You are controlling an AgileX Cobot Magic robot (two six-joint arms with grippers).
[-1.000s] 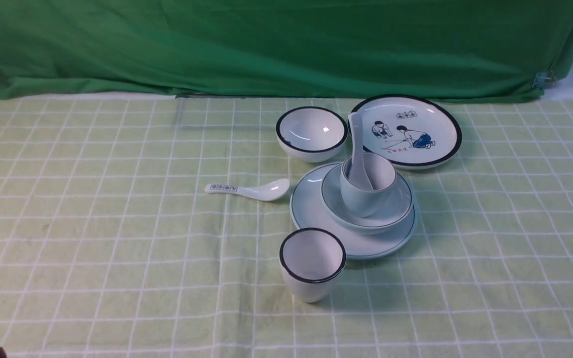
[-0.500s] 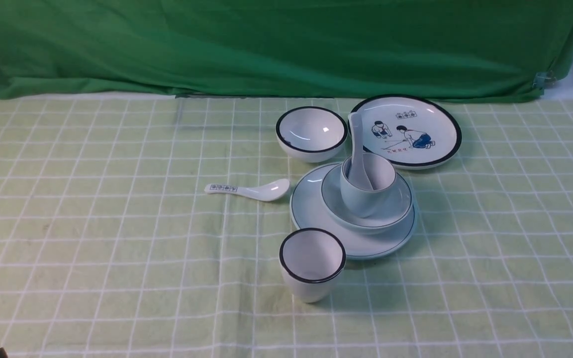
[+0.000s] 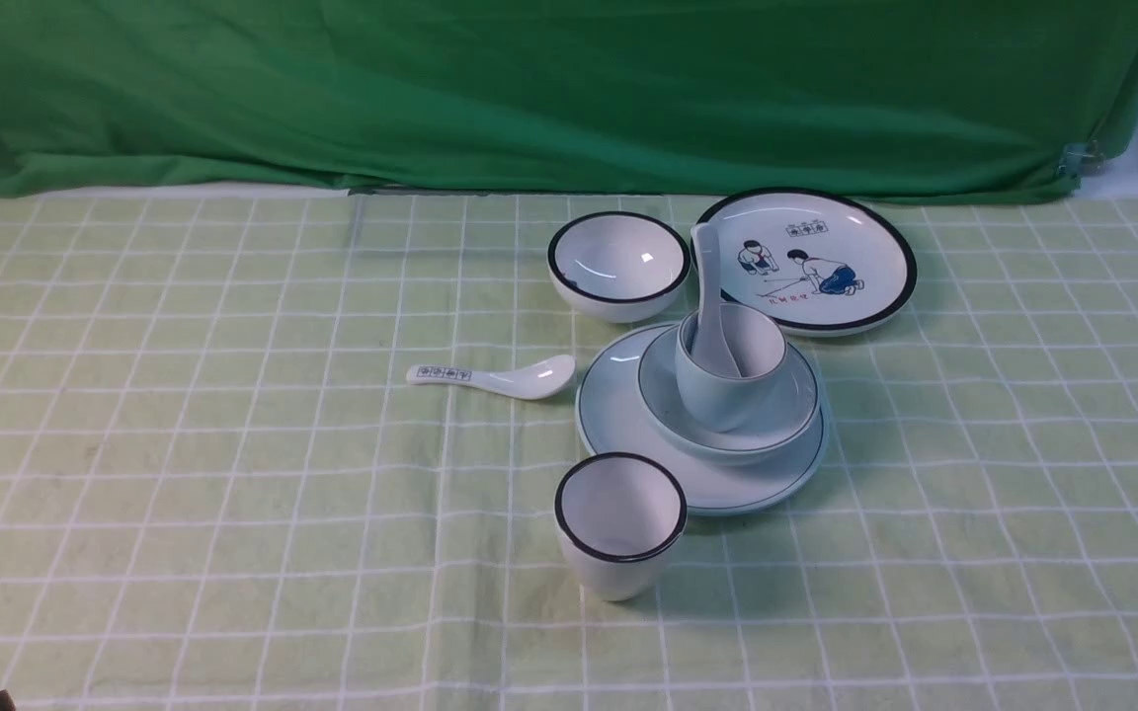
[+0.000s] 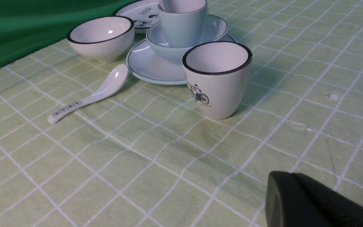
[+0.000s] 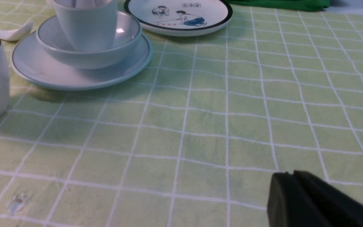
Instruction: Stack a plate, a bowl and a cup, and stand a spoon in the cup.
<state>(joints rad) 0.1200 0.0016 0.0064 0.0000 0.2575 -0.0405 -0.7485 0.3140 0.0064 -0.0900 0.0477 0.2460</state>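
The plain plate point(image 3: 618, 425) lies right of the table's centre. The wide shallow bowl point(image 3: 786, 410) sits on it, and the thin-rimmed cup point(image 3: 722, 395) stands in the bowl. The plain white spoon point(image 3: 707, 286) stands in the cup, handle up and leaning back-left. The stack also shows in the left wrist view, cup point(image 4: 181, 30), and in the right wrist view, cup point(image 5: 87, 28). My left gripper point(image 4: 290, 174) is shut and empty, low over the cloth, well short of the stack. My right gripper point(image 5: 291, 173) is shut and empty, also back from the stack.
A black-rimmed cup point(image 3: 618, 523) stands just in front of the plate. A spoon with a printed handle point(image 3: 500, 378) lies to its left. A black-rimmed bowl point(image 3: 618, 265) and a picture plate point(image 3: 826, 259) sit behind. A green curtain point(image 3: 569, 89) closes the back.
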